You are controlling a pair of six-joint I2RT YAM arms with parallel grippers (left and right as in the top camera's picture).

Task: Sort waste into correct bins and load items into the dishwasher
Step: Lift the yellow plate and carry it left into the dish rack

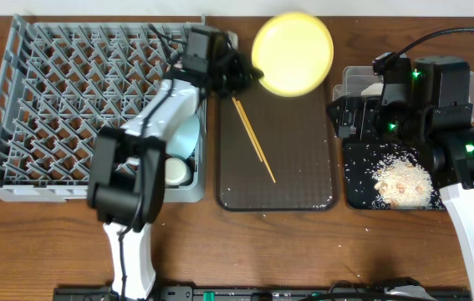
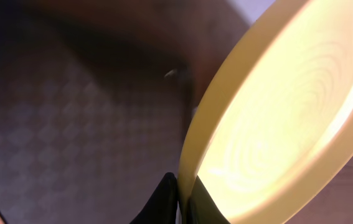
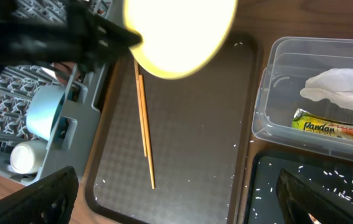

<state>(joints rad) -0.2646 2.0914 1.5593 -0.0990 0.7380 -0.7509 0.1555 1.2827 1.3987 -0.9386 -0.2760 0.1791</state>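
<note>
My left gripper [image 1: 250,75] is shut on the rim of the round yellow plate [image 1: 293,53] and holds it up over the far end of the brown tray; the plate fills the right part of the left wrist view [image 2: 288,118]. Wooden chopsticks [image 1: 253,138] lie on the tray. The grey dish rack [image 1: 69,109] holds a light blue bowl [image 1: 185,135] and a small white cup [image 1: 175,171]. My right gripper [image 3: 176,199] is open and empty, hovering over the tray's right edge. The clear tub [image 3: 325,93] holds the white napkin [image 3: 341,90] and snack wrapper [image 3: 332,127]. The black tray [image 1: 387,180] holds rice scraps [image 1: 402,181].
The dark brown serving tray [image 1: 295,167] lies in the middle with scattered rice grains on it. The rack's right wall stands close to its left edge. The right arm body covers part of the clear tub in the overhead view.
</note>
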